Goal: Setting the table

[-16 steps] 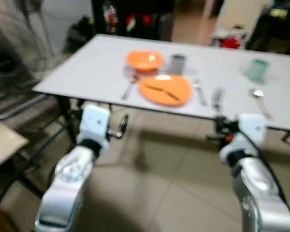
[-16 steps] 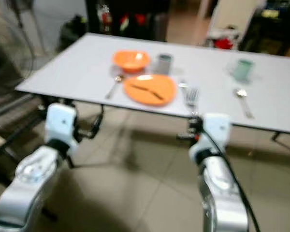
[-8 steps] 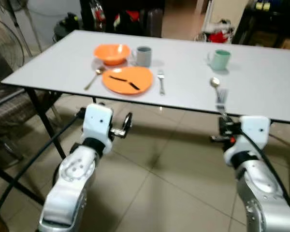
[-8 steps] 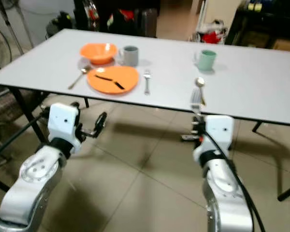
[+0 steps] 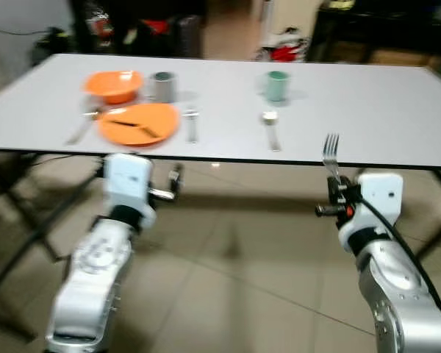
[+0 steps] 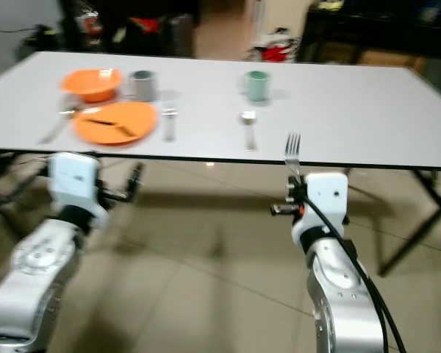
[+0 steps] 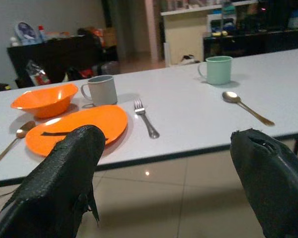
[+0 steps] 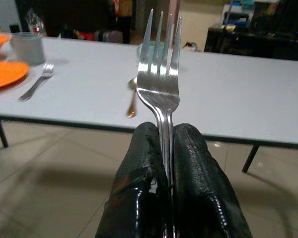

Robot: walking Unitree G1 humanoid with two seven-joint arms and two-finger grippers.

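**Fork in hand, second place still to be laid**

Our right gripper had its two black fingers pressed tight on the handle of a fork, tines up, held just short of the near edge of the white table. Our left gripper was spread wide and carried nothing, held just short of the same edge, nearer the finished setting. That setting lay toward our left: an orange plate with a dark utensil across it, an orange bowl and a grey cup behind it, a spoon on one side and a second fork on the other. Further right stood a green cup with another spoon in front of it, and no plate. We judged we were carrying the fork to this second place. The next move, as we read it, called for reaching over the edge and laying the fork flat beside that spoon, leaving room for a plate between.
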